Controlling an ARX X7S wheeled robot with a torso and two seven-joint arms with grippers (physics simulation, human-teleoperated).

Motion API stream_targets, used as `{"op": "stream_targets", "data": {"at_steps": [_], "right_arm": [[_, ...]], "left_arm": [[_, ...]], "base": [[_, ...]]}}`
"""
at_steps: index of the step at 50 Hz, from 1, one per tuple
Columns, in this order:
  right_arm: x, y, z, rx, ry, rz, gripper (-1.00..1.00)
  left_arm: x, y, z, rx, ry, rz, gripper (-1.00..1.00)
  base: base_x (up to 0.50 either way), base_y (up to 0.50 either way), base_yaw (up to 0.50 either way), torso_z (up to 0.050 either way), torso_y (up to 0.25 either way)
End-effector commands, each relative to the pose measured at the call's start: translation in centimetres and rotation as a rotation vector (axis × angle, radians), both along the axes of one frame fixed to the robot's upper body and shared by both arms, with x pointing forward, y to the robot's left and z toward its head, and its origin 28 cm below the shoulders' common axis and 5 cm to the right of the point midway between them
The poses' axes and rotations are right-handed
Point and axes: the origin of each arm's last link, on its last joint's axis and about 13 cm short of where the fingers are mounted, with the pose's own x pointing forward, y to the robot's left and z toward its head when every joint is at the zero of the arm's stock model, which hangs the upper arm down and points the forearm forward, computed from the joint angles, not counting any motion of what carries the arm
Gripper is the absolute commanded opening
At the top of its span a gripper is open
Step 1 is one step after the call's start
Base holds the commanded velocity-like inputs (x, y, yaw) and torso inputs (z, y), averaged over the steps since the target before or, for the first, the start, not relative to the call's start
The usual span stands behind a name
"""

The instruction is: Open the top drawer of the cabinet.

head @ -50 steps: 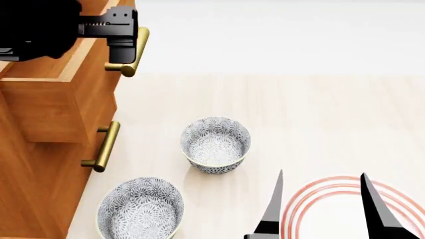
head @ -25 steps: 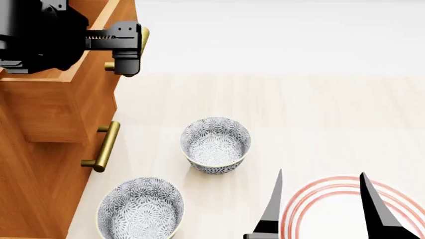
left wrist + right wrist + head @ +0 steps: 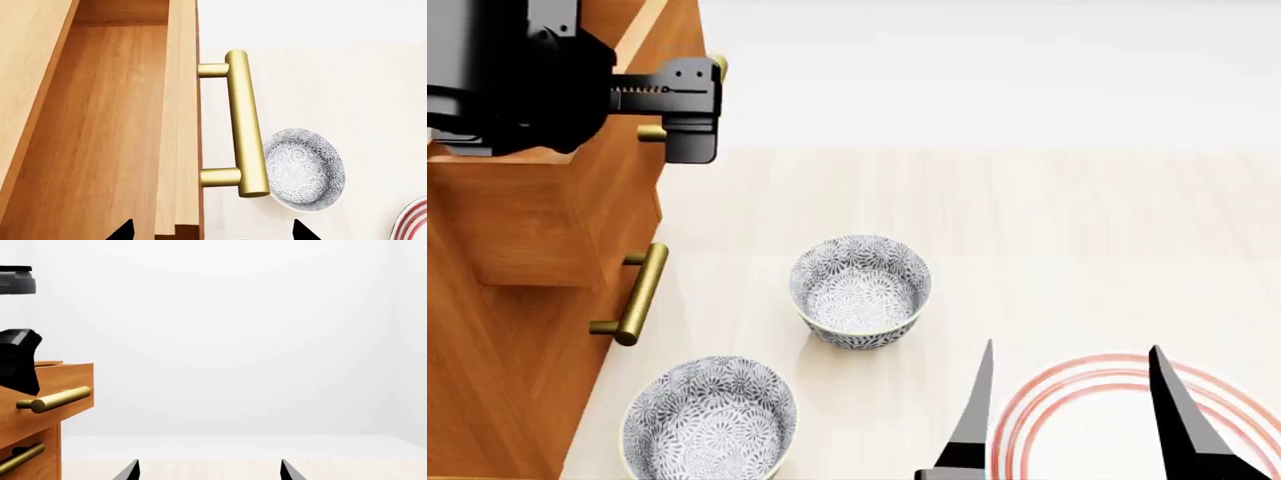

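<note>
The cabinet [image 3: 507, 300] stands at the left. Its top drawer [image 3: 574, 190] is pulled out, and its bare wooden inside shows in the left wrist view [image 3: 100, 130]. The drawer's brass bar handle [image 3: 245, 125] is free. My left gripper [image 3: 687, 110] is open and empty, held above the drawer front and the handle without touching them; in the head view it hides most of the handle. In the left wrist view the left gripper [image 3: 211, 231] straddles the drawer front from a distance. My right gripper [image 3: 1072, 350] is open and empty over a plate.
A lower drawer's brass handle [image 3: 634, 295] juts out below. Two patterned bowls [image 3: 861, 290] [image 3: 710, 420] sit on the pale table near the cabinet. A white plate with red rings [image 3: 1094, 420] lies at the front right.
My left gripper has come off the top drawer's handle and risen toward the camera, now covering most of the handle in the head view. The drawer and right arm have not moved.
</note>
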Motion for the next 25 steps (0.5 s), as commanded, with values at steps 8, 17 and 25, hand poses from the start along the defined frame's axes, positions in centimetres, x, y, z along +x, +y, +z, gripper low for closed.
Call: {"op": "stream_targets", "data": {"at_steps": [8,17,25], "right_arm": [[-0.3,0.0,0.3,0.004,-0.033,0.001,1.00],[-0.3,0.0,0.3,0.004,-0.033,0.001,1.00],[-0.3,-0.1,0.2,0.005,-0.033,0.001,1.00]], "left_arm": [[-1.2,-2.3,0.3,-0.093,0.049,-0.183,1.00],[-1.6,-2.8,0.3,-0.099,0.050,-0.205,1.00],[-1.9,-3.3,0.5,-0.108,0.047,-0.233,1.00]], "base": [[0.00,0.00,0.00,0.000,0.000],[0.00,0.00,0.00,0.000,0.002],[0.00,0.00,0.00,0.000,0.001]]}}
